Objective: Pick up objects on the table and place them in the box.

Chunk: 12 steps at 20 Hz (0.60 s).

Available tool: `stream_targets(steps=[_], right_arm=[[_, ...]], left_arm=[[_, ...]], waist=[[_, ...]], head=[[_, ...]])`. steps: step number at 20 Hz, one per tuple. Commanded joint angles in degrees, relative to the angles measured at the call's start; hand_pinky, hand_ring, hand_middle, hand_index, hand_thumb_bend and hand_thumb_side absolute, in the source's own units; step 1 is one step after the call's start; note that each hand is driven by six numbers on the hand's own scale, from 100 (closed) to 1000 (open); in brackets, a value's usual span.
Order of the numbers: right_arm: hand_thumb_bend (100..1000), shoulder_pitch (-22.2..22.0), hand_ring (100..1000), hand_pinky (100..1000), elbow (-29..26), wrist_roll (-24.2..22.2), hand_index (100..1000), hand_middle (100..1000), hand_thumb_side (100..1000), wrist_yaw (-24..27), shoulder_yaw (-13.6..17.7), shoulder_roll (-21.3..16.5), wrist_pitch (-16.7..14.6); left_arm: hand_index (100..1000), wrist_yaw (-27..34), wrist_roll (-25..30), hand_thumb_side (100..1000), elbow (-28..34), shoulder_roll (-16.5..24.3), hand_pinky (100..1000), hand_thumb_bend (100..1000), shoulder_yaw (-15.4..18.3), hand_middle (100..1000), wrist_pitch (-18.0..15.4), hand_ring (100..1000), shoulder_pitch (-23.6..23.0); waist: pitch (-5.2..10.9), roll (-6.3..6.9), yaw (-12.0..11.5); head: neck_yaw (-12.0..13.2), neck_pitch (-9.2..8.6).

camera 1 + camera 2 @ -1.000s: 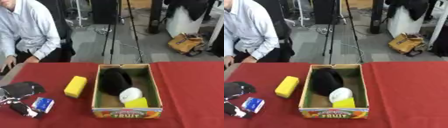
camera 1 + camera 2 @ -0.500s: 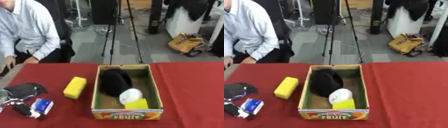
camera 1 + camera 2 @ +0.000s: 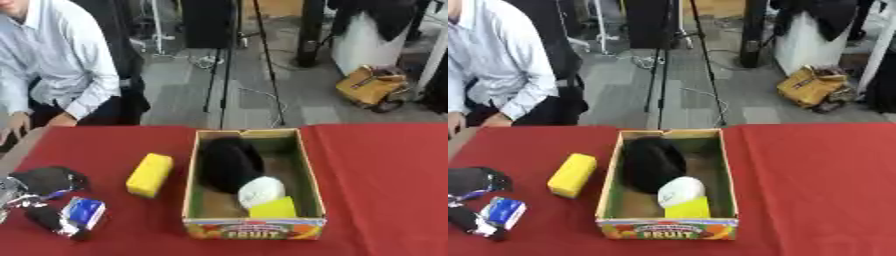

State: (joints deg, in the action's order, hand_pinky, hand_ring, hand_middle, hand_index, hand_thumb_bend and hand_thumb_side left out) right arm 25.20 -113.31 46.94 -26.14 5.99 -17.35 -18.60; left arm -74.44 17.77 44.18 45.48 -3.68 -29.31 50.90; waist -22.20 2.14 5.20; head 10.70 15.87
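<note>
A red cloth-covered tabletop (image 3: 385, 165) fills the foreground. Behind it lies grey carpeted floor (image 3: 175, 95), with black tripod legs (image 3: 229, 65) standing, a cable trailing, and a tan bag (image 3: 811, 86) sitting far right.

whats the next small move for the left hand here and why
Probably close the left hand, whose fingers look spread open beside the small blue and white packet at the table's left edge, then lift it and carry it right towards the open cardboard fruit box. The yellow rectangular sponge lies between them, so it needs clearing.
</note>
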Motion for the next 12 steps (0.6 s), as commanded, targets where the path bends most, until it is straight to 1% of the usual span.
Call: stream_targets(steps=[1, 2, 5, 7, 9, 10, 11, 12], right_arm=[[100, 0.4, 775, 784, -1.3, 1.0, 631, 636, 1000, -0.1, 0.3, -1.5, -0.5], [100, 0.4, 775, 784, -1.3, 1.1, 631, 635, 1000, -0.2, 0.4, -1.5, -0.4], [100, 0.2, 774, 784, -1.3, 1.5, 630, 633, 1000, -0.2, 0.4, -1.5, -0.2], [100, 0.2, 774, 784, -1.3, 1.6, 630, 633, 1000, -0.2, 0.4, -1.5, -0.1], [100, 0.2, 774, 784, -1.3, 1.8, 629, 631, 1000, -0.1, 0.5, -1.5, -0.1], [100, 0.3, 774, 784, -1.3, 1.9, 629, 631, 1000, -0.2, 0.5, -1.5, 0.0], [100, 0.3, 774, 784, -1.3, 2.0, 629, 631, 1000, -0.2, 0.6, -1.5, 0.0], [100, 0.3, 773, 785, -1.3, 2.1, 629, 630, 1000, -0.2, 0.6, -1.5, 0.0]], left_arm=[[949, 1.2, 4.6, 677, 0.2, 1.6, 1000, 826, 0.3, 945, 1.1, 993, 0.8], [946, 1.7, 5.7, 663, 0.4, 1.6, 1000, 802, 0.4, 946, 1.4, 993, 0.9], [928, 3.2, 7.8, 663, 1.3, 1.6, 1000, 810, 0.3, 944, 1.9, 992, 1.1], [917, 4.3, 8.2, 665, 1.8, 1.6, 1000, 803, 0.4, 943, 2.1, 991, 1.1], [903, 5.4, 8.2, 663, 2.1, 1.6, 1000, 786, 0.4, 930, 2.2, 971, 1.0], [896, 5.9, 8.1, 667, 2.2, 1.5, 1000, 774, 0.4, 919, 2.3, 941, 0.9], [896, 6.4, 8.0, 667, 2.2, 1.5, 1000, 774, 0.5, 919, 2.4, 941, 0.8], [884, 6.9, 7.9, 666, 2.2, 1.5, 929, 759, 0.5, 891, 2.6, 898, 0.7]], waist=[[0.94, -0.03, -0.1], [0.94, -0.01, -0.1], [0.90, 0.04, -0.2], [0.86, 0.04, -0.2], [0.84, -0.02, -0.3], [0.83, -0.05, -0.3], [0.82, -0.06, -0.3], [0.81, -0.10, -0.3]], head=[[0.1, -0.55], [0.2, -0.54], [0.2, -0.44], [0.1, -0.43], [0.1, -0.48], [0.1, -0.49], [0.1, -0.49], [0.1, -0.55]])
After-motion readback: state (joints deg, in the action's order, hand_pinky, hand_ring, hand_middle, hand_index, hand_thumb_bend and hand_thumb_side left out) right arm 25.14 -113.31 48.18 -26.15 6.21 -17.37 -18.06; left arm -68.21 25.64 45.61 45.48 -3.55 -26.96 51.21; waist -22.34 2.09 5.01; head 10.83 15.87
